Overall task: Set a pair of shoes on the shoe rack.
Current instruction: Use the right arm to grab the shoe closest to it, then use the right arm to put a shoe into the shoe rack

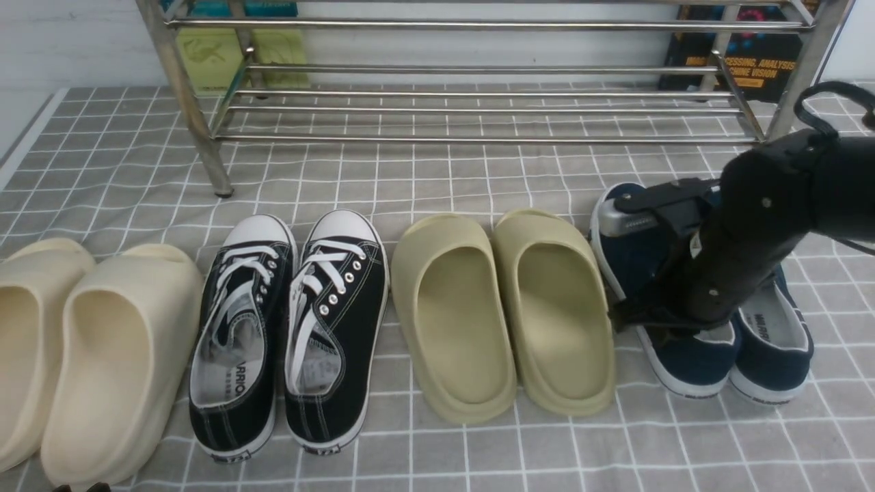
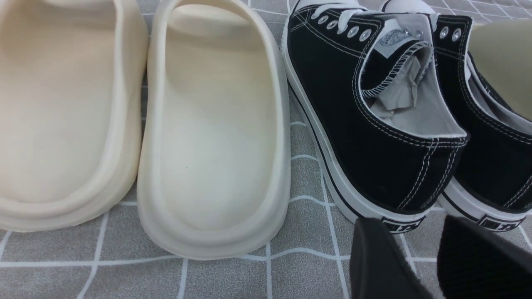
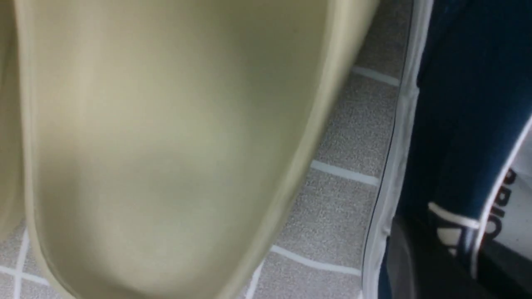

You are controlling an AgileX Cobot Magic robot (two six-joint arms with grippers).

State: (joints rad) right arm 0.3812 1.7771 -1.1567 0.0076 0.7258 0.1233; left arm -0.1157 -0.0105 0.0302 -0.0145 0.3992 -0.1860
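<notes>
The pair of navy slip-on shoes [image 1: 690,362] lies side by side on the checked cloth at the far right, with white soles and pale lining. My right gripper [image 1: 673,321] reaches down into the left navy shoe [image 3: 457,104]. It is shut on that shoe's side wall, one dark finger [image 3: 415,265] outside the wall and the other over the lining. The silver shoe rack [image 1: 478,109] stands at the back with bare bars. My left gripper [image 2: 419,249] hovers open behind the heels of the black sneakers, holding nothing.
From left to right on the cloth are cream slides [image 1: 102,355], black lace-up sneakers [image 1: 287,328] and olive slides [image 1: 506,307]. The nearer olive slide [image 3: 166,145] lies close beside the held navy shoe. Books [image 1: 738,61] lean behind the rack's right end.
</notes>
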